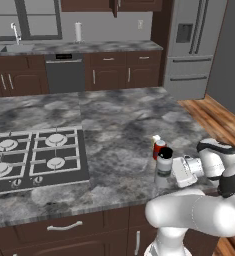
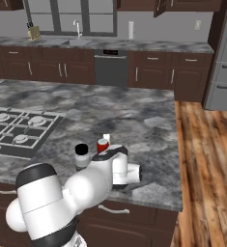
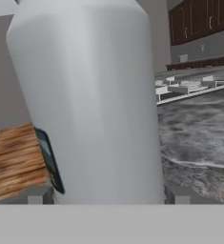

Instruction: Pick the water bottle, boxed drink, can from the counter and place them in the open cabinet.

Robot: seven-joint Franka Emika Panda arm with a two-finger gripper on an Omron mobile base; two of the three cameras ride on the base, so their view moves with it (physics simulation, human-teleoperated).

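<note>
Water bottle point(image 3: 89, 100): pale grey-white body takes up the centre and left of the hand view, from top edge to bottom, upright; in the left base view point(image 1: 164, 161) it stands lower right of centre on the counter, black cap up; in the right base view point(image 2: 82, 157) it stands lower left of centre, just left of the arm's wrist.

Gripper point(image 3: 108, 194): one fingertip shows at the lower left and one at the lower right of the hand view, with the bottle between them; a small gap shows beside the right one, so I cannot tell whether the jaws are pressing or loose.

Can point(image 1: 159, 148): red, just behind the bottle and near it in the left base view; in the right base view point(image 2: 102, 145) it sits right of the bottle.

Boxed drink point(image 1: 156, 139): pale carton just behind the can, partly hidden by it; in the right base view point(image 2: 106, 138) a small part peeks above the can.

Counter point(image 1: 124, 120): grey marbled stone, carrying all three items near its front right corner.

Cooktop point(image 1: 36, 155): left side of the left base view, well apart from the items.

Wood floor point(image 2: 206, 159): right side of the right base view.
</note>
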